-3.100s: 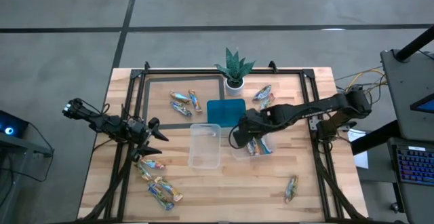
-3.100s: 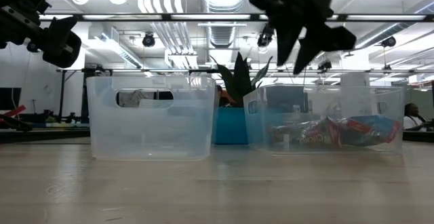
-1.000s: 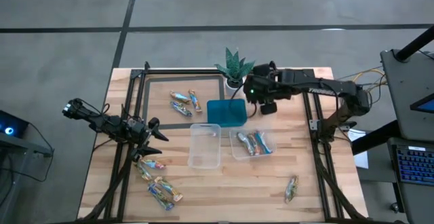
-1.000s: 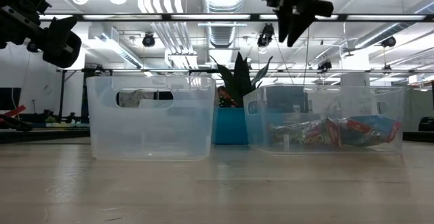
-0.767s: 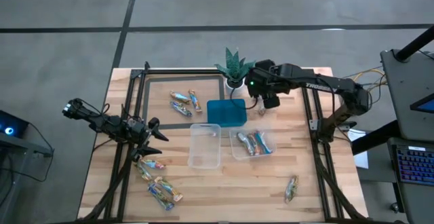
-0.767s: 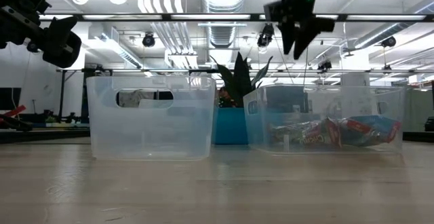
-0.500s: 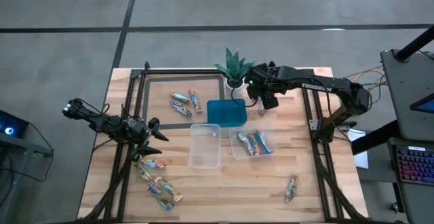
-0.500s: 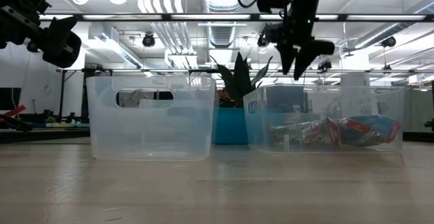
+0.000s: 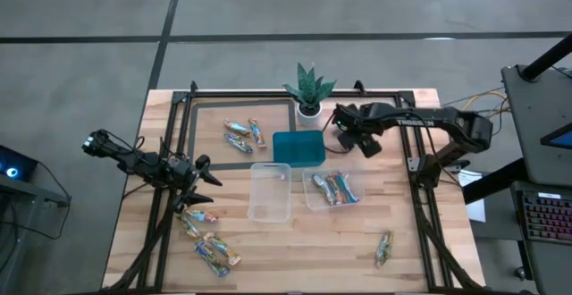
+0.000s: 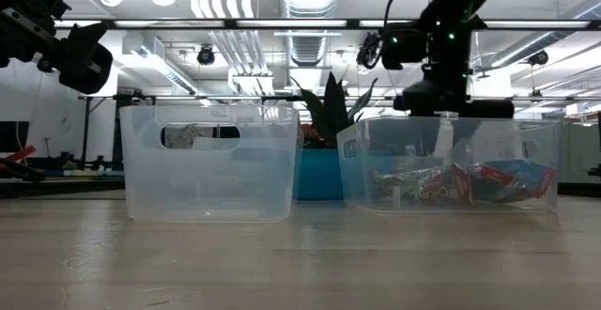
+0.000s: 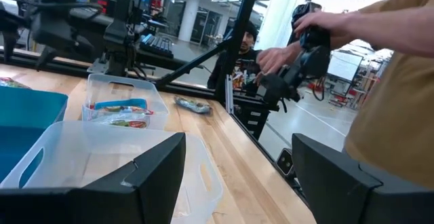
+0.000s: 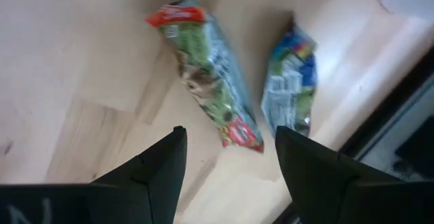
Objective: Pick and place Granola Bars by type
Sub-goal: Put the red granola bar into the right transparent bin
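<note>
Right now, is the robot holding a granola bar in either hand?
No, nothing is held. The right end effector is open above two bars on the table, not touching them. The left end effector is open too, with nothing in it.

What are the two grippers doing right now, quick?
Left gripper: open, holding nothing.
Right gripper: open, empty, above two granola bars.

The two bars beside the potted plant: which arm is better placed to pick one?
The right: its open hand hangs directly above those bars. The left hand waits far across the table.
</note>
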Controlling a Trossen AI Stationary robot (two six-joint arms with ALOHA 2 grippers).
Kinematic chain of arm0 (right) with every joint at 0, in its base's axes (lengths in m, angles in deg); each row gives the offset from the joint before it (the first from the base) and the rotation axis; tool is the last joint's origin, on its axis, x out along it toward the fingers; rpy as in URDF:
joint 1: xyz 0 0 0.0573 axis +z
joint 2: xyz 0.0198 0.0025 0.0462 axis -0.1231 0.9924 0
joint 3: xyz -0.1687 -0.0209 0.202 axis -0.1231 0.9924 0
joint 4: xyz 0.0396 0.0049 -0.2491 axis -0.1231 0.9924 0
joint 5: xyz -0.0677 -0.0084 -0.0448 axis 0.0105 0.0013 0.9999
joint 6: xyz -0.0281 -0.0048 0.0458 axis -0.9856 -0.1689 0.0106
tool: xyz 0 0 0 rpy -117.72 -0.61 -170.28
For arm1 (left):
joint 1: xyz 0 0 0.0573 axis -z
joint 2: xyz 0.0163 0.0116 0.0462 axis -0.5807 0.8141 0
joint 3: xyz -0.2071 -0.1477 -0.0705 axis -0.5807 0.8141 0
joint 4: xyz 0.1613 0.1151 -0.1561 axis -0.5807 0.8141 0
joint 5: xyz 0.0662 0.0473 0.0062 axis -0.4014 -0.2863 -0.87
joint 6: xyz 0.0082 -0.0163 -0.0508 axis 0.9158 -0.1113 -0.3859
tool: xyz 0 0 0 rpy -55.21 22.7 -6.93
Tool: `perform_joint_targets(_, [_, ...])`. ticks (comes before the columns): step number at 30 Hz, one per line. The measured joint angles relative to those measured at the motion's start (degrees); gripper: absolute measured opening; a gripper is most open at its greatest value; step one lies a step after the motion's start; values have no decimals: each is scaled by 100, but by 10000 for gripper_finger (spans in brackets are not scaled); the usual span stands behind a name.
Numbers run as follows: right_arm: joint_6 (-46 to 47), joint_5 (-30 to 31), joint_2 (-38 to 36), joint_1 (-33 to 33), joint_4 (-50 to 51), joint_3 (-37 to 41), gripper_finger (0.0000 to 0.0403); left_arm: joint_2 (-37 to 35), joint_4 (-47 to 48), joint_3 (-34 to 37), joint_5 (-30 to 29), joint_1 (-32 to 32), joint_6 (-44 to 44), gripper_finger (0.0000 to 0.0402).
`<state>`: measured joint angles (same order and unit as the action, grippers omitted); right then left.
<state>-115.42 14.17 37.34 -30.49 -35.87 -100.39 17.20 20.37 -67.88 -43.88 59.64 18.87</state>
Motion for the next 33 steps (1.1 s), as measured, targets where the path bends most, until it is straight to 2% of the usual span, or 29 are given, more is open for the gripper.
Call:
perform_joint_targets(4, [-520, 1, -97, -141, -390, 322, 215, -2, 2, 1, 0, 0, -2, 250])
perform_joint_targets(14, [-1138, -164, 74, -571, -945, 651, 215, -2, 1, 1, 0, -1, -1, 250])
perform_joint_targets(25, [-1134, -395, 597, -666, -1542, 743, 215, 0, 0, 1, 0, -2, -2, 250])
perform_joint_targets(33, [-620, -315, 739, -659, -1528, 727, 207, -2, 0, 0, 0, 0, -1, 250])
